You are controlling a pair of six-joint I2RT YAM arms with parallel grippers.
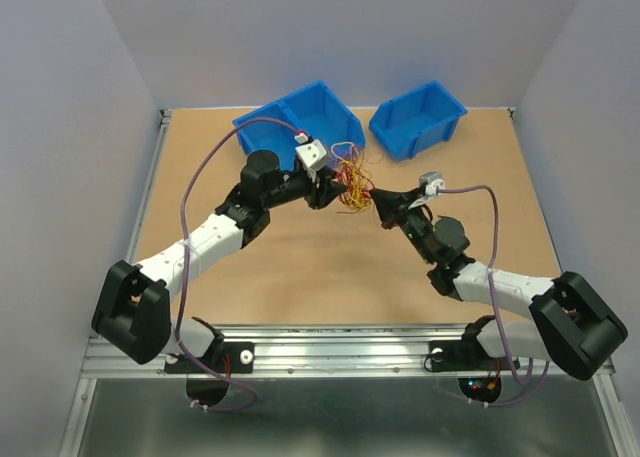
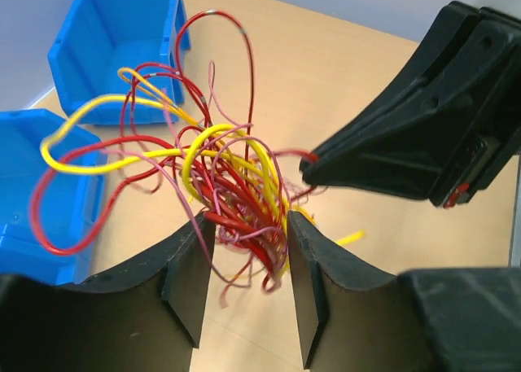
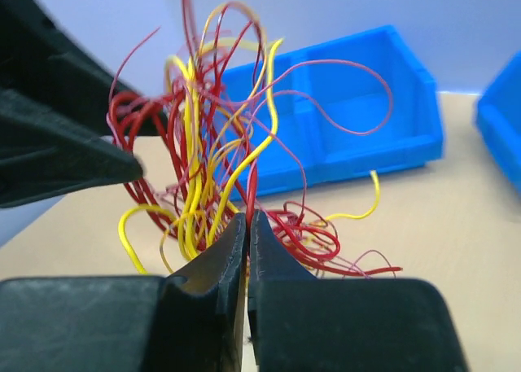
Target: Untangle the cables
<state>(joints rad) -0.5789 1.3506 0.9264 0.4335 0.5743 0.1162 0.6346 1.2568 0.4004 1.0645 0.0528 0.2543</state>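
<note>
The cables are a loose tangle of red, yellow and orange strands held above the table between my two grippers. My left gripper stands open, and in the left wrist view the lower end of the tangle hangs between its fingertips without being pinched. My right gripper is shut, and in the right wrist view its tips pinch a red strand at the bottom of the tangle. The two grippers face each other closely across the bundle.
Two blue bins stand at the back of the table, a divided one behind the left gripper and a single one to its right. Thick purple-grey cables arc along both arms.
</note>
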